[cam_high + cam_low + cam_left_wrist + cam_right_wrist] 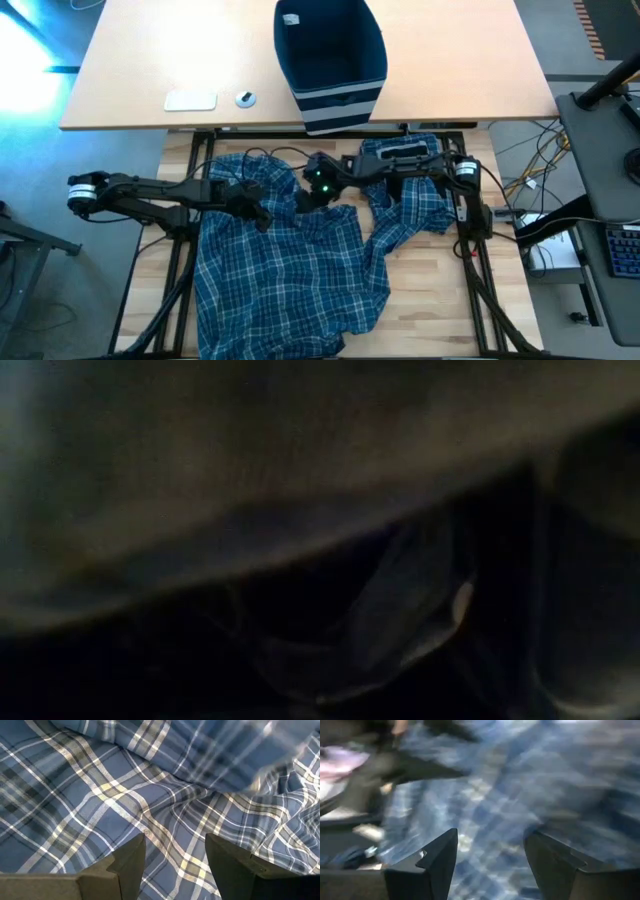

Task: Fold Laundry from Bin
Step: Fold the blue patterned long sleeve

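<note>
High view had the plaid garment (290,270) spread rumpled over the wooden table (440,300), with the left gripper (262,214) and right gripper (316,186) both low over its far edge, fingers spread, nothing pinched. I'd grab two matching corners and pull it flat before folding, honestly. Beyond sat the navy bin (330,50) on a tan desk (150,50), cables trailing right.
</note>
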Available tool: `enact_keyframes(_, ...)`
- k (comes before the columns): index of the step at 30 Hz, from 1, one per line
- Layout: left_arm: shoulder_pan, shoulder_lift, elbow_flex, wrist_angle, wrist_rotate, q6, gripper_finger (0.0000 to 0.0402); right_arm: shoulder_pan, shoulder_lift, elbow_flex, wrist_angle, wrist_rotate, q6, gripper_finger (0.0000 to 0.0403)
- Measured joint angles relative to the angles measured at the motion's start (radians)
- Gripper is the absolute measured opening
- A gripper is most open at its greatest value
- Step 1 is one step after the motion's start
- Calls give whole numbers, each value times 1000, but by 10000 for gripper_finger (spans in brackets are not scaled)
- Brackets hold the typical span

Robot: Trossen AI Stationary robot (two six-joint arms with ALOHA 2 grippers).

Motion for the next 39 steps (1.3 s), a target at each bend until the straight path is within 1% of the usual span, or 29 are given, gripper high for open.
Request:
enact_keyframes(3,0,0,0,-2,0,-2,190,43,10,2,58,-11,-2,219)
enact_keyframes(5,0,0,0,-2,0,-5,190,70,27,2,63,-20,-4,219)
enact_keyframes(8,0,0,0,-2,0,-12,190,101,38,2,27,33,-55,219)
enact_keyframes(11,0,0,0,-3,0,-25,190,116,-3,32,-73,147,-117,219)
enact_keyframes(14,0,0,0,-4,0,-26,190,102,-61,78,-265,222,-118,219)
enact_keyframes(17,0,0,0,-7,0,-26,190,82,-95,81,-466,313,-41,219)
enact_keyframes(19,0,0,0,-11,1,-27,190,79,-96,58,-512,341,12,219)
enact_keyframes(22,0,0,0,-12,1,-26,190,84,-97,10,-495,318,67,219)
enact_keyframes(26,0,0,0,-11,1,-26,190,85,-94,-61,-422,284,111,219)
enact_keyframes(30,0,0,0,-10,1,-7,190,85,-94,-123,-304,261,146,219)
enact_keyframes(36,0,0,0,-10,1,-1,190,85,-93,-211,-62,248,202,219)
enact_keyframes(39,0,0,0,-9,1,-1,190,85,-93,-230,-35,270,218,213)
